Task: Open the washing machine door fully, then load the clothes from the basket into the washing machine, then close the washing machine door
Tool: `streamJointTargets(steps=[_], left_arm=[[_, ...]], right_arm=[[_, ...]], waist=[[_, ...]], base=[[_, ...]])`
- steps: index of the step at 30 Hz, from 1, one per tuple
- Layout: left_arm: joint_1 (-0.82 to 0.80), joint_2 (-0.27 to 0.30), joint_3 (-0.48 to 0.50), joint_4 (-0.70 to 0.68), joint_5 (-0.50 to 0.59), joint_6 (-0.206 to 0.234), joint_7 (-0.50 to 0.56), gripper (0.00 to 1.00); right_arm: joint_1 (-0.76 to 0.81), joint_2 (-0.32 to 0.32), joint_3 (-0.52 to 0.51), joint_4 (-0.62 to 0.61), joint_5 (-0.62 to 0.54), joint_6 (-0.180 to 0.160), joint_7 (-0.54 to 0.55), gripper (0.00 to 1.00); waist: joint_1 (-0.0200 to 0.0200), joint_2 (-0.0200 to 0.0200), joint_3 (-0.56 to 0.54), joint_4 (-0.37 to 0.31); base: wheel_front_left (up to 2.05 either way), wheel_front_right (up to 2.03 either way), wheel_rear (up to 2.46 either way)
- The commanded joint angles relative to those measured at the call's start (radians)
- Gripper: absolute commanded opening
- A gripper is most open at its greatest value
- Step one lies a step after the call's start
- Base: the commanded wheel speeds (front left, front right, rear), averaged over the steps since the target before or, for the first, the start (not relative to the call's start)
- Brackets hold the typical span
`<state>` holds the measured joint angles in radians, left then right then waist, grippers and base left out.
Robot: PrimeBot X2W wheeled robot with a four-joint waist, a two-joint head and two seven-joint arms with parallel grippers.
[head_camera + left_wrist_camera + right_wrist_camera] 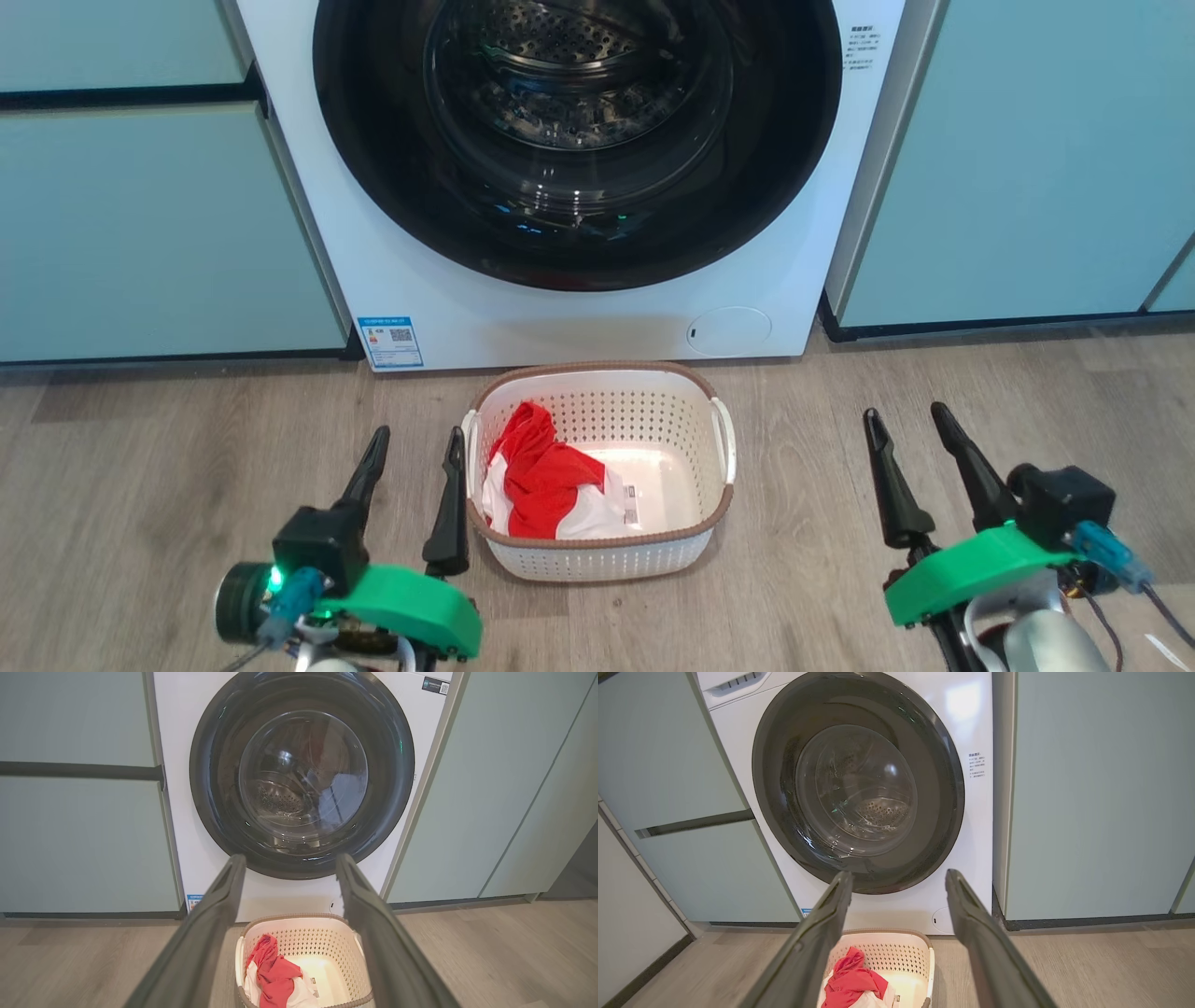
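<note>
the washing machine door (577,140) is sitting shut on the washing machine (308,243), so the opening step is the one waiting, i'd say; an arm is going to need to rise and hook the black rim. the left gripper (418,434) and right gripper (904,413) are hanging low, jaws spread wide, holding nothing. the basket (597,370) is resting between them, just beside the left one, with the clothes (541,476) lying in its left side.

Blue-and-white QR label (390,342) sits low on the washing machine (579,322) front, print too small to read. Small block of dark text (861,47) at its upper right, characters illegible. White sticker (631,504) with dark print on the basket (597,368) bottom, also unreadable.
</note>
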<state>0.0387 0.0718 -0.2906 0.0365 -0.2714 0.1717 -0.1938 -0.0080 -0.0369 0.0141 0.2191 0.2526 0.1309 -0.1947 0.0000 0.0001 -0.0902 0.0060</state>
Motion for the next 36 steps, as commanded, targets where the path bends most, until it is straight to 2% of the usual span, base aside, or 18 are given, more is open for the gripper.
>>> streamJointTargets(steps=[1, 11, 17, 26, 36], left_arm=[[-0.042, 0.003, 0.019, -0.038, 0.04, 0.012, -0.019, 1.0], [-0.033, -0.009, 0.029, -0.075, 0.153, 0.078, -0.048, 1.0], [-0.016, -0.016, 0.041, -0.032, 0.195, 0.093, -0.066, 1.0], [-0.006, -0.021, 0.079, 0.089, 0.098, 0.074, -0.068, 1.0], [-0.013, -0.021, 0.094, 0.095, 0.078, 0.079, -0.068, 1.0]], right_arm=[[-0.042, -0.012, 0.027, -0.029, -0.035, 0.0, -0.018, 1.0], [-0.049, -0.013, 0.035, -0.031, -0.11, 0.0, -0.047, 1.0], [-0.043, -0.013, 0.034, -0.001, -0.141, 0.0, -0.065, 1.0], [-0.044, -0.013, 0.006, 0.091, -0.074, 0.0, -0.067, 1.0], [-0.051, -0.013, 0.011, 0.092, -0.062, 0.0, -0.067, 1.0]], waist=[[0.0, -0.0001, -0.002, 0.0], [0.0, -0.0001, -0.012, -0.001], [0.0, -0.0001, -0.02, -0.002], [0.0, -0.0001, -0.024, -0.006], [0.0, -0.0001, -0.016, -0.014]], base=[[0.0, 0.0, 0.0], [0.0, 0.0, 0.0], [0.0, 0.0, 0.0], [0.0, 0.0, 0.0], [0.0, 0.0, 0.0]])
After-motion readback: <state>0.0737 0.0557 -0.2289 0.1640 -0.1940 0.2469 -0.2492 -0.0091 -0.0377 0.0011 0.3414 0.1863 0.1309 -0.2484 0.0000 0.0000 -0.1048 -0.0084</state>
